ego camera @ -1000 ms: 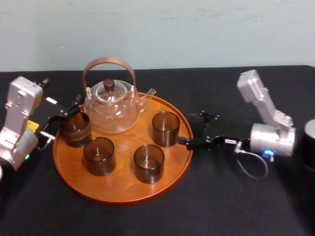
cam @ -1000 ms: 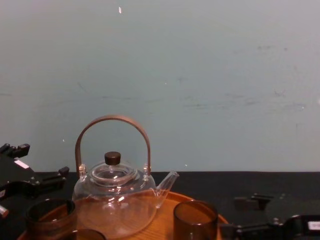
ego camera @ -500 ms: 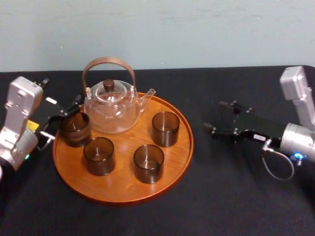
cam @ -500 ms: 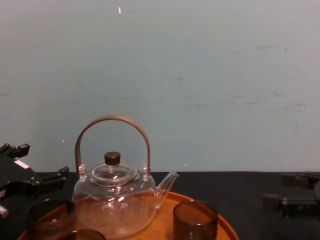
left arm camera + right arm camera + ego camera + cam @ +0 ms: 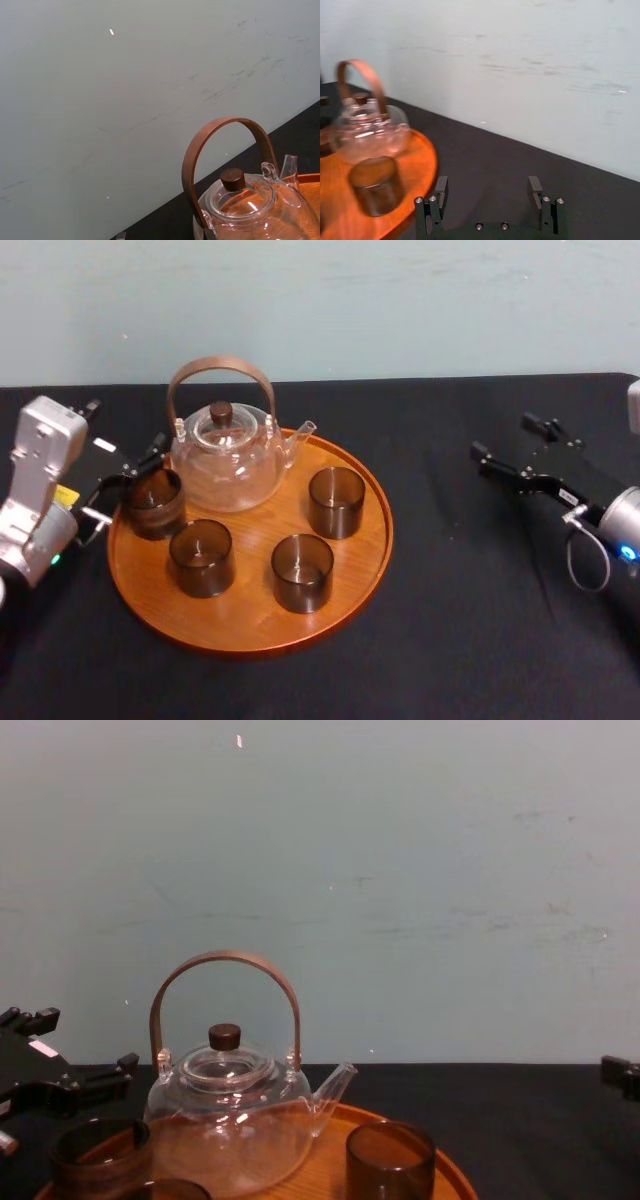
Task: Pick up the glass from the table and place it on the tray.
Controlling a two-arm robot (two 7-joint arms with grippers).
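Note:
The round orange-brown tray point(image 5: 250, 625) holds several smoky brown tumblers and a clear teapot point(image 5: 225, 455). The glass point(image 5: 336, 502) nearest my right arm stands upright on the tray's right side, also seen as the glass point(image 5: 374, 185) and the glass point(image 5: 390, 1158). My right gripper point(image 5: 503, 438) hovers open and empty over the black cloth, well to the right of the tray point(image 5: 420, 155); its fingers point(image 5: 441, 186) are spread wide. My left gripper point(image 5: 125, 485) sits open at the tray's left edge, just beside another tumbler point(image 5: 152, 503).
Two more tumblers point(image 5: 201, 557) point(image 5: 302, 572) stand at the tray's front. The teapot point(image 5: 228, 1120), with its arched brown handle, fills the tray's back left. Black cloth point(image 5: 480, 620) covers the table; a pale wall rises behind it.
My right gripper has pulled back to the right, away from the glass at the tray's right side, and stays open. The left arm and everything on the tray have not moved.

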